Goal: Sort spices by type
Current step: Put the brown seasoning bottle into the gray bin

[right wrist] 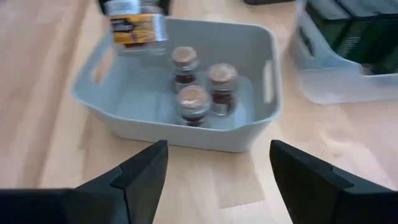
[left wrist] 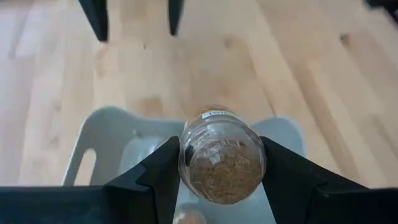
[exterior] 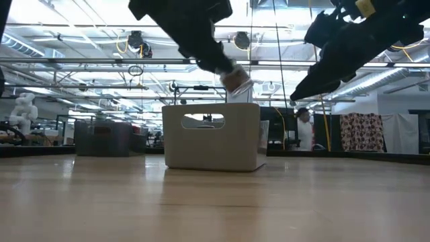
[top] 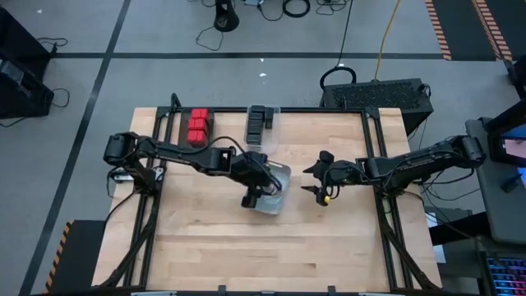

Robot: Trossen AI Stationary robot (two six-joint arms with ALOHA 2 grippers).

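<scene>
My left gripper (top: 251,197) is shut on a small round glass jar (left wrist: 221,162) of brownish spice, which hangs above a grey handled bin (right wrist: 186,134). The same jar (exterior: 235,79) shows in the low view over the bin's rim. Three brown-topped jars (right wrist: 199,87) stand upright on the bin's floor. Red boxy spices (top: 198,125) sit in a dark bin at the far left. Black boxy spices (top: 259,122) rest in a clear bin beside them. My right gripper (right wrist: 217,174) stands open to the right of the grey bin, with nothing between its fingers. My left gripper pinches the jar's round glass sides (left wrist: 186,158) between its two fingers (left wrist: 158,177). The fingers slant down from the table's left. The jar is lifted clear and tilted, above the grey bin.
The clear bin (right wrist: 348,68) stands just beyond the grey bin at the far side. Bare wooden tabletop (top: 246,255) stretches toward the near edge. Black frame rails (top: 374,164) run along the table's sides.
</scene>
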